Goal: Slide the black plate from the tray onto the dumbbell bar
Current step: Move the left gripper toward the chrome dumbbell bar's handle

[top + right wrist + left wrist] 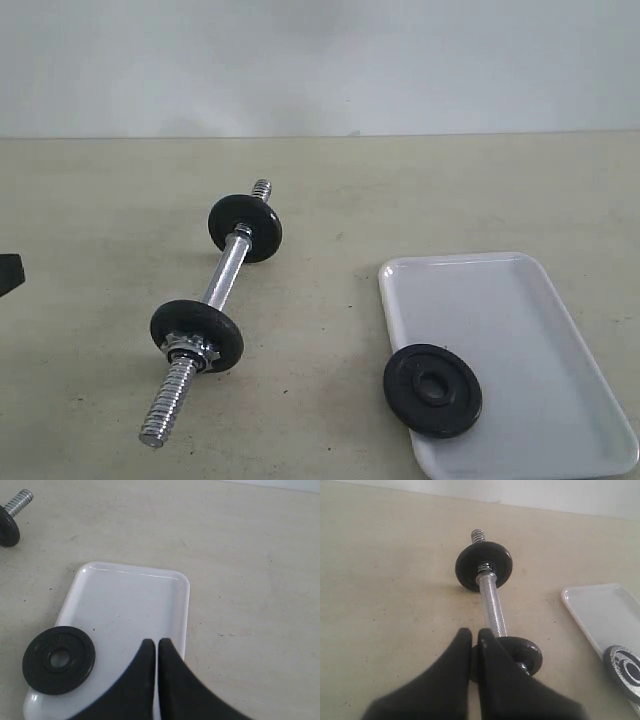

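Tabletop [90, 200] lies open and beige on the left side. Only a dark fragment [8, 272] breaks it at the frame's left edge, and what it belongs to cannot be told. The left gripper [474, 636] has its two black fingers pressed together with nothing between them. In its wrist view the tips point along the dumbbell bar [226, 272].

The bar lies flat on the table, running on a diagonal from near left to far right. A far disc [245, 228] and a near disc [197, 335] stand on edge on it, with smooth chrome between them. A chrome nut [190, 350] sits against the near disc's outer face. Past each disc a threaded end sticks out free. The nearer end is the longer one, with open table all round it.

A clear strip of table separates the bar from the tray [520, 300], which lies well apart to the right. Its long sides run away from the viewer and its near right corner meets the frame's edge. The black plate [432, 390] lies flat at the tray's near left corner. It straddles the low rim, so its left edge hangs out over the table towards the bar. The rest of the tray floor is bare.

The right gripper [154, 645] is also pinched closed on nothing. In its wrist view it is poised over the tray beside the plate, not touching it.
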